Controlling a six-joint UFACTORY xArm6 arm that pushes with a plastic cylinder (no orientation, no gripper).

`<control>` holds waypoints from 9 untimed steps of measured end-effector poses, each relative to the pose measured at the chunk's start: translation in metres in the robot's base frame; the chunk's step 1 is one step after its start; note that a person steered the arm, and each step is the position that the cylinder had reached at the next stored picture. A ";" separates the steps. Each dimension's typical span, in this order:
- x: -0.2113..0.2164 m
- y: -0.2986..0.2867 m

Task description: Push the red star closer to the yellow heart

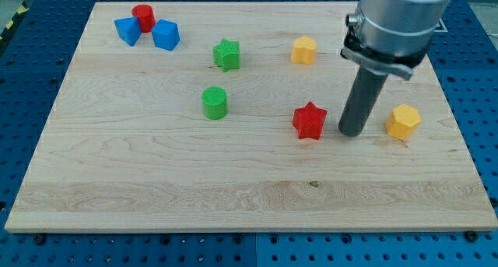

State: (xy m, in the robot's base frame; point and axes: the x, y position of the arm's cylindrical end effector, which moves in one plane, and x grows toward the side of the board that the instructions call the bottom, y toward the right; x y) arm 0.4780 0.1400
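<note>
The red star [309, 121] lies on the wooden board right of centre. My tip [352, 132] rests on the board just to the star's right, a small gap away. One yellow block [304, 50] lies toward the view's top, above the star. A second yellow block [403, 121] lies just right of my tip. I cannot tell which of the two is the heart.
A green star [227, 54] and a green cylinder [215, 103] lie left of centre. Two blue blocks [128, 30] [166, 35] and a red cylinder [143, 17] cluster at the top left. The board's right edge [459, 135] is near the second yellow block.
</note>
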 end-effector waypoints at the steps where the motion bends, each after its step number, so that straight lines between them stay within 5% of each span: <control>1: 0.014 0.009; 2: 0.043 0.008; 5: -0.014 -0.026; 6: 0.038 -0.024; 7: 0.044 -0.053; 9: -0.079 -0.074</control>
